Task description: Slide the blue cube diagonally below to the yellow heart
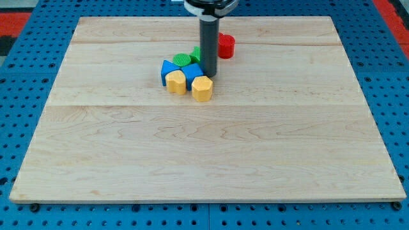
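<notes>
Right now the rod's tip (pixel 209 75) sits low in a tight cluster above board centre. No gripper to report, just a bare rod. Blue cube (pixel 193 70) touches the tip at its 9 o'clock. Yellow hexagon lies just at the tip's 6 o'clock, the yellow heart (pixel 176 82) beside it. Judgement: cube needs pushing toward 7 o'clock.

Pale wooden board (pixel 211 160) fills frame centre. Blue perforated base (pixel 25 76) surrounds it. Red patches, upper corners. Lighting even, soft.
</notes>
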`<action>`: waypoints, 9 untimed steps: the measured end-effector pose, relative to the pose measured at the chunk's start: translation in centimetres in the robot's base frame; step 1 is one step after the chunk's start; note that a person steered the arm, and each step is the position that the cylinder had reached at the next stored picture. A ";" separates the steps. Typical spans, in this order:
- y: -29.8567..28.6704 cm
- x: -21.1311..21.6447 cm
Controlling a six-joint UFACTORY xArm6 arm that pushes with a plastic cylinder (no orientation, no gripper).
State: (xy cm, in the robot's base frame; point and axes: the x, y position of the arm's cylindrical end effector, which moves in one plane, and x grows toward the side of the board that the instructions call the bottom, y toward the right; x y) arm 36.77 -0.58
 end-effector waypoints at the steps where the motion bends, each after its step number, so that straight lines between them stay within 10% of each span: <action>1: -2.5 0.2; 6: -6.9 -4.8; 9: -6.2 -0.8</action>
State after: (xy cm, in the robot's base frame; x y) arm 35.94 -6.81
